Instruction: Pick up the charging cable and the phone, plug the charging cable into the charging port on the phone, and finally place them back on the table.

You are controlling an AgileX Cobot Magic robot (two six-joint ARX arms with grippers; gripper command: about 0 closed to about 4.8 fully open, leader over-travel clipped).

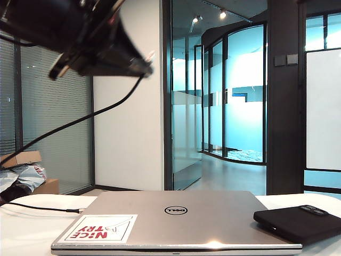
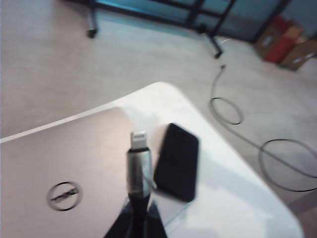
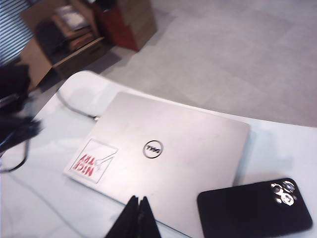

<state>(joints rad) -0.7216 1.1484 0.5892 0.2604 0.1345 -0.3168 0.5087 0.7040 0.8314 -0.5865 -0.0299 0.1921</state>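
Note:
My left gripper [image 2: 140, 210] is shut on the charging cable [image 2: 138, 168], whose silver-white connector tip sticks out past the fingers. In the exterior view this gripper [image 1: 139, 65] hangs high at the upper left, and the cable [image 1: 80, 121] droops from it down to the left. The black phone [image 1: 295, 221] lies partly on the laptop's lid, jutting out over its right edge, camera bump up [image 3: 255, 209]. Its charging port cannot be made out. My right gripper [image 3: 137, 202] is shut and empty, above the laptop's near edge, left of the phone. It is outside the exterior view.
A closed silver Dell laptop [image 1: 176, 218] with a red-and-white sticker fills the middle of the table. A second thin black cord with a dark plug [image 1: 68, 210] lies on the table at its left. Cardboard boxes [image 3: 74, 29] and loose cables [image 2: 277, 148] lie on the floor.

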